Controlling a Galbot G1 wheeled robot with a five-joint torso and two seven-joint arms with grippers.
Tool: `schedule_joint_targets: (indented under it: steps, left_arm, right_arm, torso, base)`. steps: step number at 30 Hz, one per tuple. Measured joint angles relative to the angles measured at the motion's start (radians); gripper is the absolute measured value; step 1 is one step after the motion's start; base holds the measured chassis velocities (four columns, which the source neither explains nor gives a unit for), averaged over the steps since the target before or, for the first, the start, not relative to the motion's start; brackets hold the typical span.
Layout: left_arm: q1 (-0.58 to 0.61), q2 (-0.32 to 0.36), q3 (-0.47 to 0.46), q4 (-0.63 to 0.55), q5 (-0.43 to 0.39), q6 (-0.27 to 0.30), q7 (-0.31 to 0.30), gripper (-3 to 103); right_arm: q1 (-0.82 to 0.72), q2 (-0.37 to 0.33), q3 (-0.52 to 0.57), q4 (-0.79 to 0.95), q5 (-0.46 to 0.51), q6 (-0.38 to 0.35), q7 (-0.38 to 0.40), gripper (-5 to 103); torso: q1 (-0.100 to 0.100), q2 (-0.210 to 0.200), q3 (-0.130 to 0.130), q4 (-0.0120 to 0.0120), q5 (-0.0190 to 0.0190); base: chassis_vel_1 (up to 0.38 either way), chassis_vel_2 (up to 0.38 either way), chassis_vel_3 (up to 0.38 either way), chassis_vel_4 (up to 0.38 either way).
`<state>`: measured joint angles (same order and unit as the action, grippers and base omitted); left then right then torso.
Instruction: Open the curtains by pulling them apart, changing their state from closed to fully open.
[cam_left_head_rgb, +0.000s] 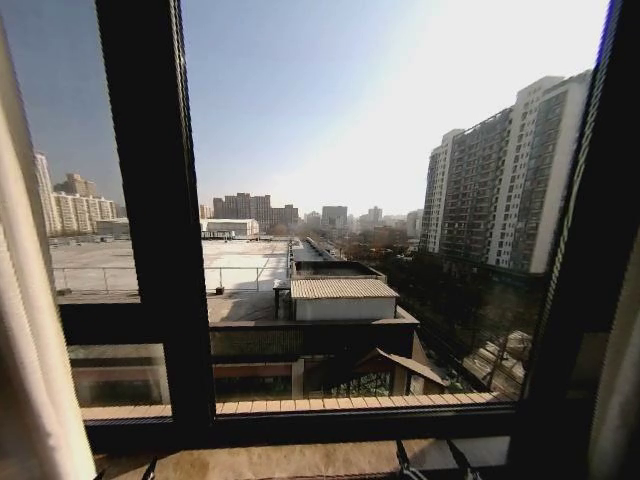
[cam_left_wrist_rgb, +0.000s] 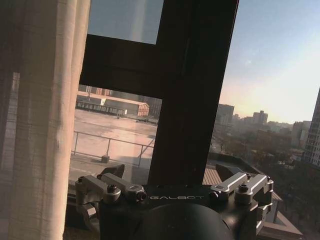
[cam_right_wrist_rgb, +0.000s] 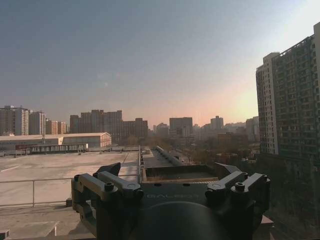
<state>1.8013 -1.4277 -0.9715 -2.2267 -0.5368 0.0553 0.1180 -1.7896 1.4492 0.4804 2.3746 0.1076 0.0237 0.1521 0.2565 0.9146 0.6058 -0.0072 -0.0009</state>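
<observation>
The curtains stand apart at the two sides of the window. The left cream panel (cam_left_head_rgb: 25, 330) hangs at the left edge of the head view, and a strip of the right panel (cam_left_head_rgb: 620, 390) shows at the right edge. In the left wrist view the left panel (cam_left_wrist_rgb: 40, 120) hangs in pleats beside my left gripper (cam_left_wrist_rgb: 170, 172), which is open and holds nothing. My right gripper (cam_right_wrist_rgb: 170, 170) is open too, facing bare glass with no fabric near it. Both grippers' tips just show at the bottom of the head view, the left gripper (cam_left_head_rgb: 125, 470) and the right gripper (cam_left_head_rgb: 432, 460).
A dark window frame post (cam_left_head_rgb: 155, 200) stands left of centre, with a crossbar (cam_left_head_rgb: 300, 425) low across the pane and a pale sill (cam_left_head_rgb: 280, 460) beneath it. Another dark post (cam_left_head_rgb: 590, 250) rises at the right. Rooftops and tower blocks lie beyond the glass.
</observation>
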Motion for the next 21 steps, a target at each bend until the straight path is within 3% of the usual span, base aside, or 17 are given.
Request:
schedule_joint_targets:
  steps: [4, 21]
  left_arm:
    - [-0.002, -0.001, 0.003, 0.004, 0.000, 0.000, 0.003, 100]
    - [-0.012, -0.003, 0.006, 0.020, 0.004, -0.004, 0.012, 100]
  right_arm:
    - [0.004, 0.003, -0.002, -0.010, 0.000, 0.000, 0.000, 100]
    - [0.006, 0.010, -0.003, -0.019, -0.024, -0.001, -0.020, 100]
  torso:
    - [0.000, 0.000, 0.000, 0.0003, 0.0013]
    - [0.000, 0.000, 0.000, 0.0002, 0.0009]
  base:
    - [0.114, 0.092, -0.064, -0.097]
    - [0.009, 0.009, -0.009, -0.011]
